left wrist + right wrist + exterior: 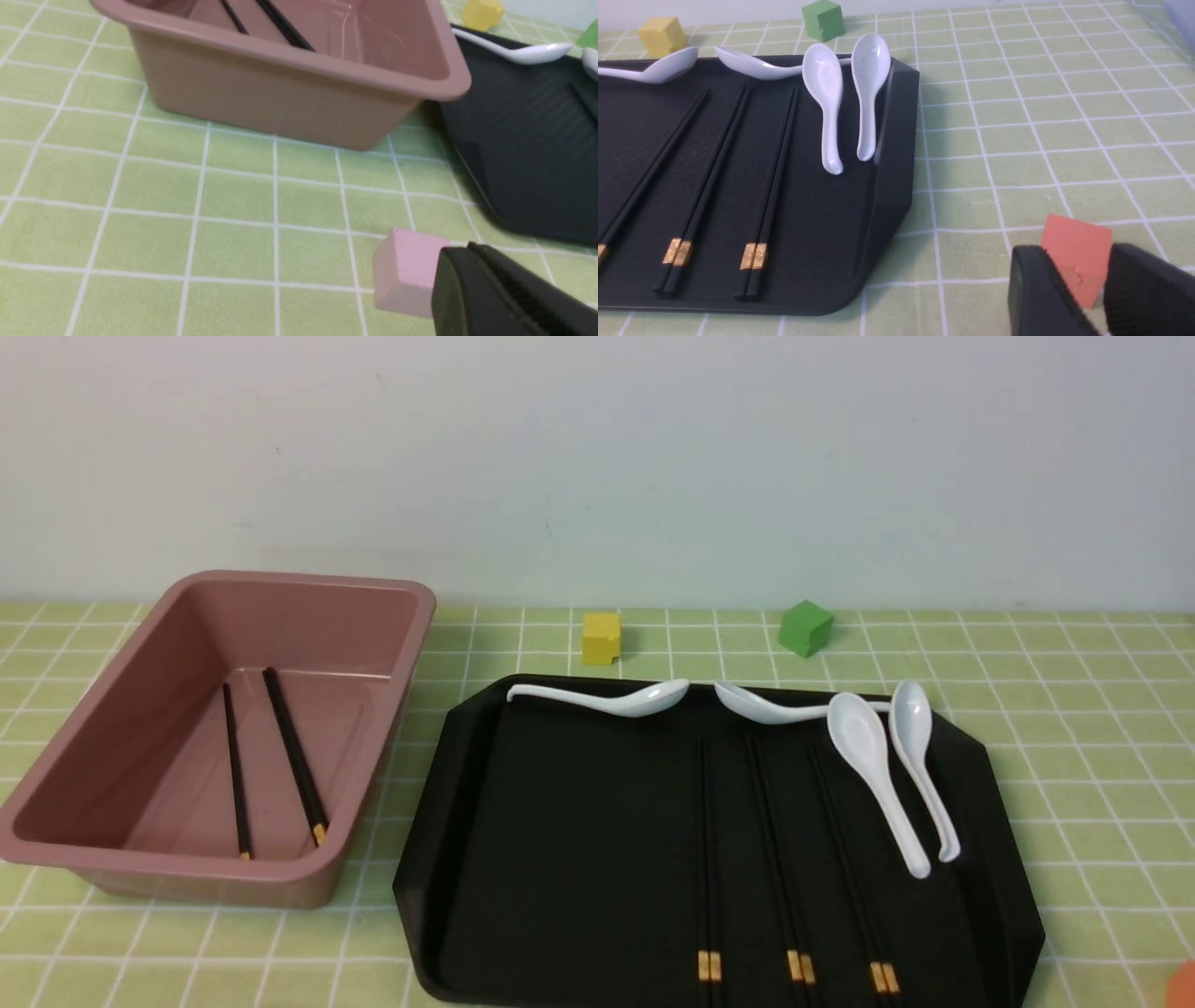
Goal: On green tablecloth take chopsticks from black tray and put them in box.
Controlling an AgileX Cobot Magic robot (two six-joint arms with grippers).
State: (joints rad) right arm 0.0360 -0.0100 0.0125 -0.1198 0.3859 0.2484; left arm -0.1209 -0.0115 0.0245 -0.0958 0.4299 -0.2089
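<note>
Three chopsticks pairs on black tray, well apart from right end effector, fingers parted, nothing held.

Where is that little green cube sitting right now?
In the front view the green cube sits on the green tablecloth by the back wall, just beyond the black tray, right of the yellow cube.

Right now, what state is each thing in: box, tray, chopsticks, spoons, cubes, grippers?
box: upright, holds two chopsticks
black tray: flat on the green tablecloth, holds three chopstick pairs and four white spoons
yellow cube, green cube: on cloth behind the tray
pink cube: on cloth by left gripper finger
orange cube: on cloth beyond right gripper, which is open and empty
</note>
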